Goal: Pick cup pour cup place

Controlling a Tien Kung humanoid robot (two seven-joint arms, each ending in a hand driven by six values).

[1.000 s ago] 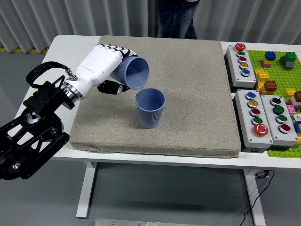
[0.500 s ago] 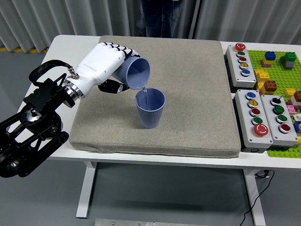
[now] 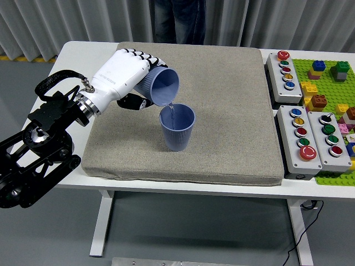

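Observation:
My left hand [image 3: 130, 77], white with black fingers, is shut on a blue ribbed cup [image 3: 161, 86] and holds it tilted with its mouth facing right and down. A thin stream of liquid runs from its rim into a second blue ribbed cup [image 3: 177, 128] that stands upright on the grey mat [image 3: 222, 111], just below and right of the tilted one. The two cups are apart, with a small gap between rim and rim. My right hand is out of view.
Three grey button boxes [image 3: 285, 70] [image 3: 299, 141] [image 3: 331, 138] sit on the white table to the mat's right. A green baseplate [image 3: 333, 88] with coloured bricks lies at the far right. A person [image 3: 176, 22] stands behind the table's far edge.
The held cup has tipped a little further and liquid now streams into the standing cup; one second ago none was flowing. The person behind the table has shifted to the left.

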